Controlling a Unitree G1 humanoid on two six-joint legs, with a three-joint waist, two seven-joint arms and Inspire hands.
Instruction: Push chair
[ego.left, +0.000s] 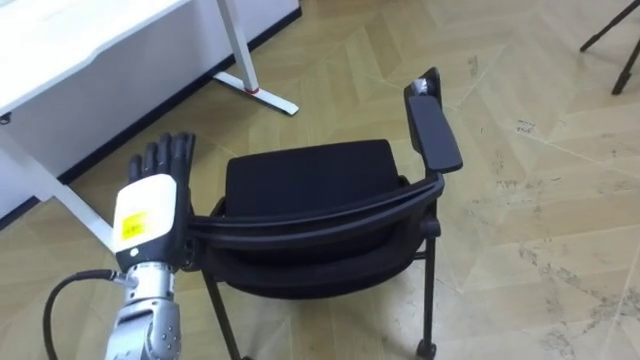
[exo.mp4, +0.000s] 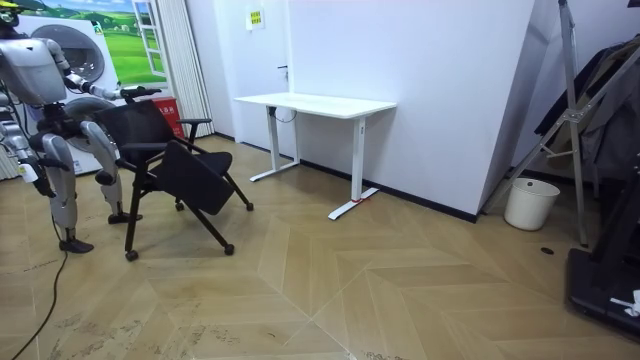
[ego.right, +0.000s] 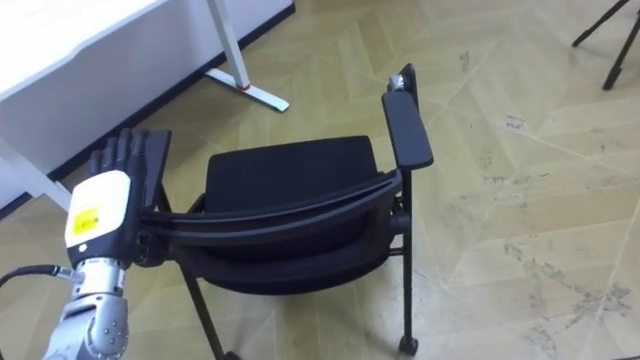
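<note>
Now we are standing behind the black chair (ego.left: 310, 185), near the white tabletop (ego.left: 90, 40), holding our left robot hand (ego.left: 150, 205), fingers straight and unclenched, against the backrest's left end, while our right robot hand (exo.mp4: 27, 168) is hanging by our side.

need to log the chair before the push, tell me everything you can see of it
The chair is black: padded seat, curved backrest bar, flat armrest pads, thin metal legs on small castors. It stands on the wooden floor beside a white desk. The left hand, fingers straight, appears to lie against the backrest's left end.
</note>
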